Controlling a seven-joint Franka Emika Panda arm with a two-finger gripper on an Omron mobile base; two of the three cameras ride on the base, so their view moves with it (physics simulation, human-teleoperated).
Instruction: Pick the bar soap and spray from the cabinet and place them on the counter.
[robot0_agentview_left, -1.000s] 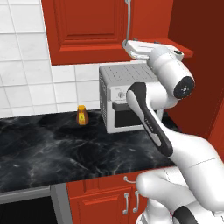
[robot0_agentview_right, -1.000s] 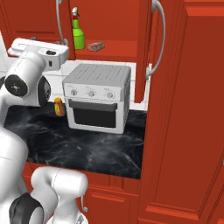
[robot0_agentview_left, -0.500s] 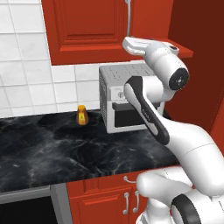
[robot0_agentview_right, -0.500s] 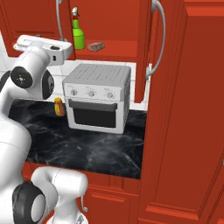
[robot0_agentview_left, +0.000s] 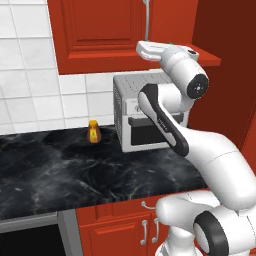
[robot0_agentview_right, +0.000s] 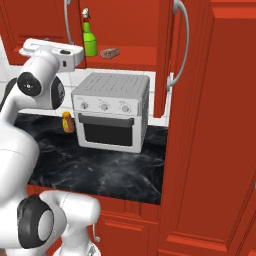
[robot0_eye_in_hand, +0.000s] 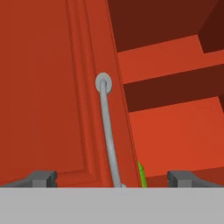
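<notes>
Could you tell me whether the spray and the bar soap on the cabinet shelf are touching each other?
Apart. The right base view shows the spray standing left of the bar soap, with a strip of bare red shelf plainly visible between them.

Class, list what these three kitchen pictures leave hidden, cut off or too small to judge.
- Spray: hand view, just a green sliver past the door edge.
- Bar soap: right base view, too small for detail.
- Gripper: hand view, fingertips cut off at the bottom.
- Cabinet: left base view, the door hides the shelf.
</notes>
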